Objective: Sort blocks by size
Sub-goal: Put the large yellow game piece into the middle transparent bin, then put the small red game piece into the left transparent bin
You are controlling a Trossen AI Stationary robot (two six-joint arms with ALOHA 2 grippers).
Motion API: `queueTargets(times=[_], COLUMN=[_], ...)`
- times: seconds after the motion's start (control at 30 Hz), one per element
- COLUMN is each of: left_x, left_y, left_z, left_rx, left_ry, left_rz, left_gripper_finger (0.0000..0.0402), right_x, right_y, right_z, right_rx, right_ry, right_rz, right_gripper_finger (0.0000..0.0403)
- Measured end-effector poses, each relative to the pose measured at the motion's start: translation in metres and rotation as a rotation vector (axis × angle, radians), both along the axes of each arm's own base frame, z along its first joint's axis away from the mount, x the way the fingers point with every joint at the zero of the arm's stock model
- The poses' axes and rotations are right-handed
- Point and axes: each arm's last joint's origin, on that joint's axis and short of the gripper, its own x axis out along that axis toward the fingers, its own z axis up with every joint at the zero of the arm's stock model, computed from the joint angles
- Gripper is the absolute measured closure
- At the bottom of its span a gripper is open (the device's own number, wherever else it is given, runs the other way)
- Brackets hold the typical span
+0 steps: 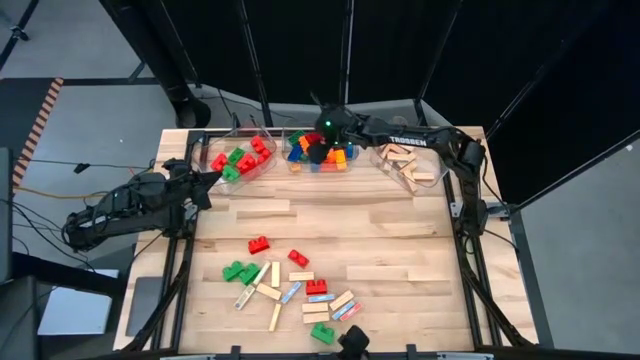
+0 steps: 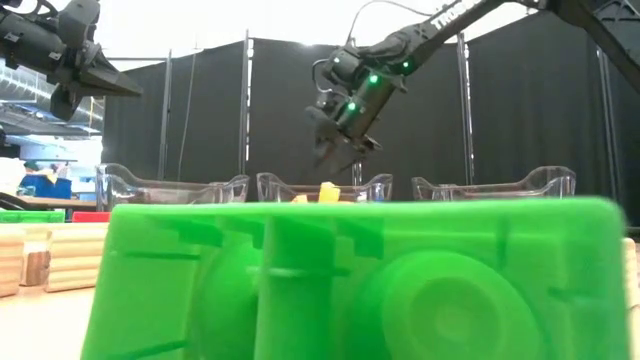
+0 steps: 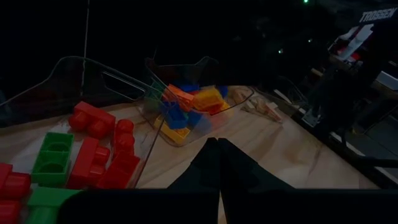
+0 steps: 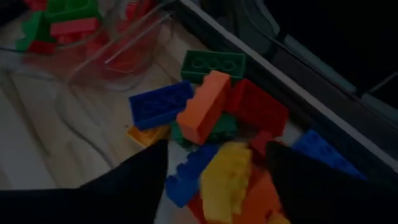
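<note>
Right hand point(image 1: 322, 146): over the middle bin point(image 1: 318, 166) at the far edge of the counter point(image 1: 330, 235), above its heap of bricks; fingers spread apart, nothing between them in the right wrist view.
Left hand point(image 1: 207, 186): at the left side of the counter, just before the left bin point(image 1: 262, 168); fingers pressed together to a point in the left wrist view, gripping nothing.
Left bin: clear plastic, filled with larger red and green bricks point(image 1: 243, 159).
Middle bin: clear plastic, holding a mixed heap of smaller bricks point(image 4: 214, 134), blue, orange, yellow, red and green, lying over one another; an orange brick point(image 4: 203, 107) tilted atop a blue one.
Right bin point(image 1: 392, 174): clear plastic, holding tan wooden bars point(image 1: 408, 160).
Loose blocks point(image 1: 290, 290): scattered on the near half of the counter, well apart from the bins; red and green bricks mixed with tan wooden bars, some bars lying crosswise.
Red brick point(image 1: 259, 244): alone at the far edge of the loose group.
Green brick point(image 2: 350, 280): right against the low camera, filling most of that view, underside hollows facing the lens.
Counter: pale wooden planks, dark frame along its sides.
</note>
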Motion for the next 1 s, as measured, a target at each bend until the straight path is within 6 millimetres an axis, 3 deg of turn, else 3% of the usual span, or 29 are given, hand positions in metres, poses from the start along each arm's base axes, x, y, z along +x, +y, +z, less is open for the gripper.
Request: queueTargets(times=[0.1, 0.2, 0.33, 0.5, 0.6, 0.77, 1.0], left_x=[0.0, 0.0, 0.0, 0.0, 0.0, 0.0, 0.0], left_y=[0.0, 0.0, 0.0, 0.0, 0.0, 0.0, 0.0], left_z=[0.0, 0.0, 0.0, 0.0, 0.0, 0.0, 0.0], left_rx=[0.0, 0.0, 0.0, 0.0, 0.0, 0.0, 0.0], left_ry=[0.0, 0.0, 0.0, 0.0, 0.0, 0.001, 0.001], left_rz=[0.0, 0.0, 0.0, 0.0, 0.0, 0.0, 0.0], left_gripper_finger=[0.04, 0.0399, 0.0399, 0.04, 0.0399, 0.0399, 0.0399], right_x=[0.005, 0.02, 0.04, 0.049, 0.048, 0.045, 0.045], right_y=[0.008, 0.036, 0.105, 0.197, 0.235, 0.267, 0.281], right_z=[0.001, 0.006, 0.004, -0.01, -0.017, -0.025, -0.047], right_rx=[0.045, 0.126, 0.174, -0.048, -0.158, -0.121, -0.029], right_ry=[-0.035, -0.121, -0.102, -0.012, -0.013, -0.098, -0.128], right_rz=[0.062, 0.249, 0.451, 0.546, 0.581, 0.565, 0.493], right_gripper_finger=[0.0094, 0.0092, 0.0115, 0.0142, 0.0149, 0.0146, 0.012])
